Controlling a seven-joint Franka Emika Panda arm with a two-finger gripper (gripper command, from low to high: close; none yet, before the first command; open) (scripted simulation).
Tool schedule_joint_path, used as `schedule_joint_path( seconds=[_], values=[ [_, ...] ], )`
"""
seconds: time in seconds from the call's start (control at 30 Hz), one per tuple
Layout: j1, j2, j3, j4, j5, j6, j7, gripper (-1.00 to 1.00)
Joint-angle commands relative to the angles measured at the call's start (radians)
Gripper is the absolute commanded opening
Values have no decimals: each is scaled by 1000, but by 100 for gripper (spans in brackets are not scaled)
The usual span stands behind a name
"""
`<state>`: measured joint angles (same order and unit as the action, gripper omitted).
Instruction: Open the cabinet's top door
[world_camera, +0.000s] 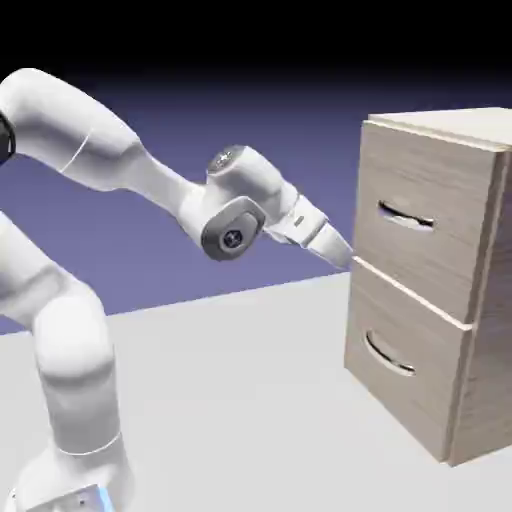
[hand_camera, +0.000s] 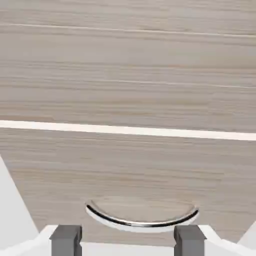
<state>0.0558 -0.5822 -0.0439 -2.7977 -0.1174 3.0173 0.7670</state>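
The light wood-grain cabinet (world_camera: 478, 300) stands at the exterior view's right. Its top door (world_camera: 440, 170) is flush with the front and carries a curved silver handle (world_camera: 405, 216). My gripper (world_camera: 343, 252) hangs off the cabinet's left edge, at the height of the seam between the two panels and below the top handle. In the hand view the gripper (hand_camera: 127, 242) is open, with grey fingertips (hand_camera: 65, 239) wide apart and nothing between them. Just beyond them lies a curved silver handle (hand_camera: 142, 220), below a pale seam (hand_camera: 125, 130). I cannot tell which panel it belongs to.
The bottom panel (world_camera: 430, 405) with its own silver handle (world_camera: 388, 356) sits under the top door. The white arm (world_camera: 150, 175) reaches in from the exterior view's left over the pale table (world_camera: 240, 400).
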Motion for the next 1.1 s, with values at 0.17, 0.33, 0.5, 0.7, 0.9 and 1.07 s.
schedule_joint_path(
  seconds=[0.17, 0.33, 0.5, 0.7, 0.9, 1.07],
  values=[
    [98, -27, -98, 27, -261, -44, 58, 0],
    [179, -50, -179, 50, -479, -80, 106, 0],
    [260, -72, -260, 73, -696, -117, 154, 0],
    [358, -99, -358, 101, -957, -161, 212, 0],
    [455, -127, -455, 128, -1218, -205, 269, 0],
    [536, -149, -537, 151, -1435, -241, 317, 0]
  ],
)
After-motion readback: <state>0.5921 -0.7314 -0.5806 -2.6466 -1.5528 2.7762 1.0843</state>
